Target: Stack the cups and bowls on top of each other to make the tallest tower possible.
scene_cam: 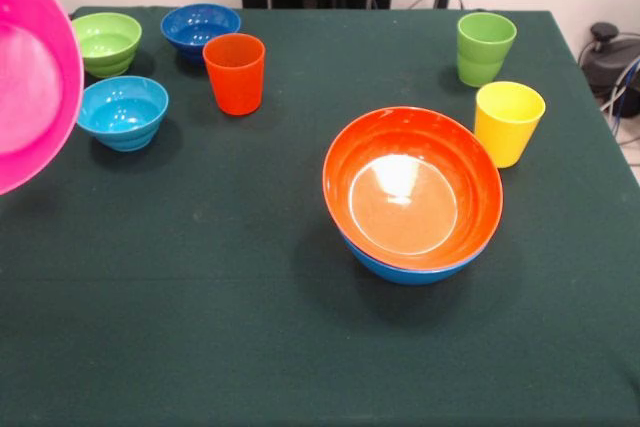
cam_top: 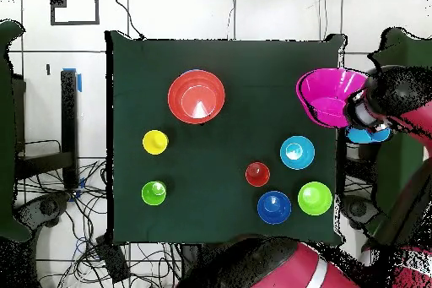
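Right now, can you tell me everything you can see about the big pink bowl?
The big pink bowl is shiny plastic, bright magenta, smooth and round with a paler inside. In the front view it is tipped on its side, its open side facing the table's middle, cut off by the picture's edge. It seems lifted off the green tablecloth, with a faint shadow beneath. From overhead it hangs at the table's edge beside the red and black arm. The arm's gripper holds it by the rim.

Place: I'm looking at a robotics lab
Evidence: green-cloth desk (cam_top: 228,73) on a marked tile floor (cam_top: 169,14), loose cables (cam_top: 51,196) trailing beside it, red robot arm (cam_top: 396,103) at the edge
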Controlling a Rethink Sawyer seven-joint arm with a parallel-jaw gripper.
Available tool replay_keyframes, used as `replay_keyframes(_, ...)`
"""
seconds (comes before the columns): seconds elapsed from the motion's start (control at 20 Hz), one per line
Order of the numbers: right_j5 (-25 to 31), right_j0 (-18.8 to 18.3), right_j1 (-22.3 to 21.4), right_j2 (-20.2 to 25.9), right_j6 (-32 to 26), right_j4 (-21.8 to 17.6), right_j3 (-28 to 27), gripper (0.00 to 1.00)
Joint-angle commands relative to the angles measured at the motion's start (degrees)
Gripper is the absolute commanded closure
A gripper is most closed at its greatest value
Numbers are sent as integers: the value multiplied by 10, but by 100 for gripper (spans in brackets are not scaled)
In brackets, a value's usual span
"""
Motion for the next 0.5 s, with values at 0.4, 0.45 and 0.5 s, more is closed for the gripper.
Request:
replay_keyframes(0.4, -23, -98, -75, 220, -460, -102, 84, 100)
replay_keyframes(0.45, -16, -87, -74, 217, -445, -103, 80, 100)
replay_keyframes(0.5, -9, -77, -73, 213, -430, -104, 76, 100)
